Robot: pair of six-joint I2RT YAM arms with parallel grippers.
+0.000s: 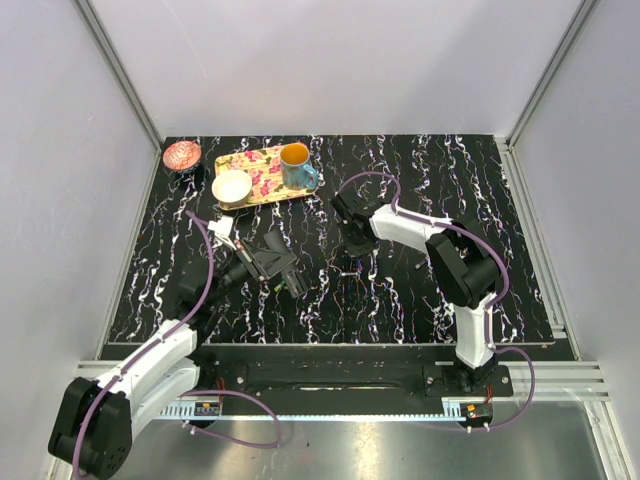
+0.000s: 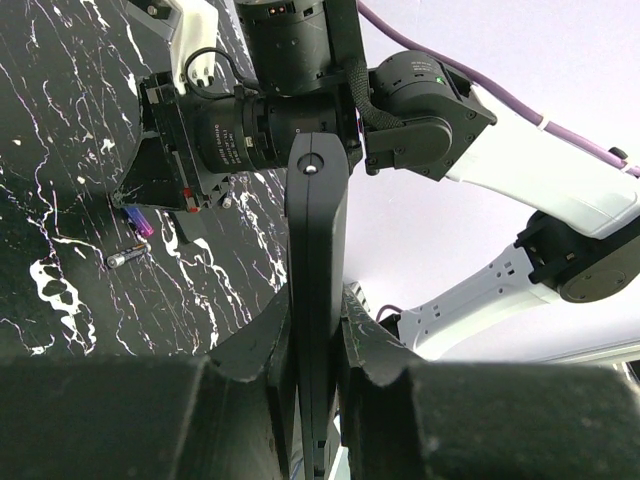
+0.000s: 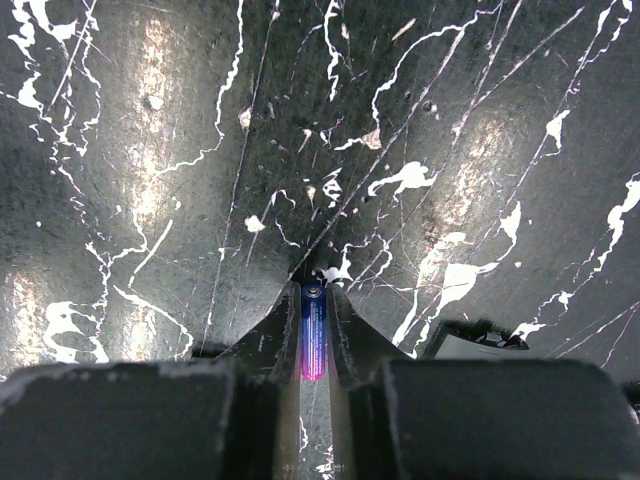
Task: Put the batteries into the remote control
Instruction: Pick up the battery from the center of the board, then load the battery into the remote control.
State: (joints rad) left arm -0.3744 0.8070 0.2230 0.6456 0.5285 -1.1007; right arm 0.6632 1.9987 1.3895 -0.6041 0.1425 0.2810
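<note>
In the lower middle of its wrist view the right gripper point(image 3: 314, 300) pinches a blue-purple battery point(image 3: 314, 345), the left gripper point(image 2: 316, 340) clamps the black remote point(image 2: 317, 230) edge-on mid-frame, and a second battery point(image 2: 127, 257) lies at left.

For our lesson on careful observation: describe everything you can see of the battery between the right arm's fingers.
The battery is a slim, glossy cylinder, blue at its far end, purple-pink nearer the camera, with a small metal tip. It lies lengthwise between the right fingers, which press both its sides. Behind it is the black, white-veined table; whether it rests there or is lifted cannot be told.
</note>
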